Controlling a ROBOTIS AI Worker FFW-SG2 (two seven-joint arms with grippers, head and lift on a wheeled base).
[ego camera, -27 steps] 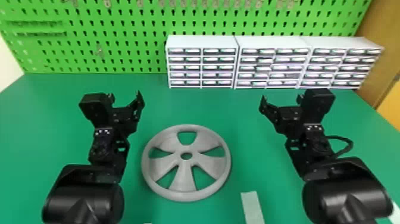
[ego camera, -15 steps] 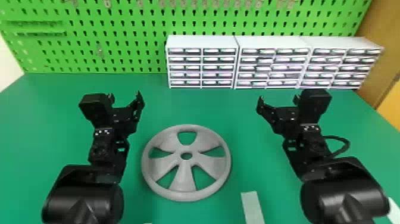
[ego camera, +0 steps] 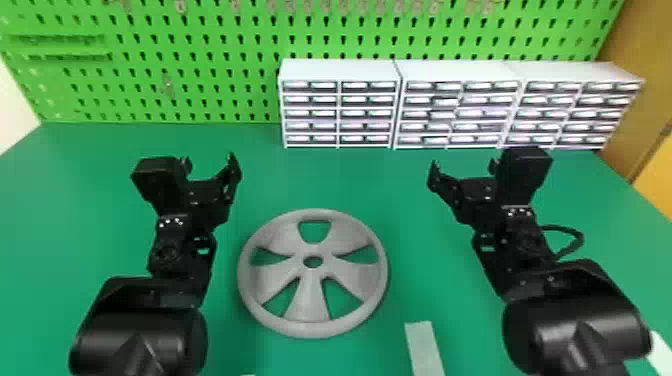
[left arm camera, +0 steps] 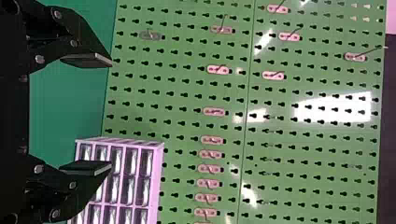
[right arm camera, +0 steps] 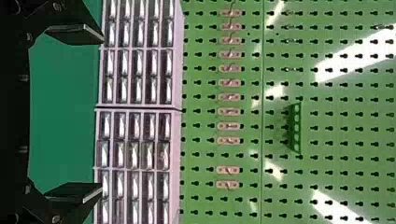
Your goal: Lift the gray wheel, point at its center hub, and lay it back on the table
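The gray wheel lies flat on the green table, its center hub facing up. To the wheel's left and a little farther back, my left gripper is held open with nothing between its fingers. My right gripper is open and empty too, to the right of the wheel and farther back. Neither touches the wheel. In the left wrist view, the left gripper has its two flat fingers wide apart. The right wrist view has the right gripper with its fingers similarly spread.
White drawer cabinets stand along the table's back right, in front of a green pegboard. A pale strip lies on the table to the wheel's right, near the front. A cable loops out from the right arm.
My right arm has shifted slightly to the left, toward the wheel's side. The left arm and the wheel keep their places.
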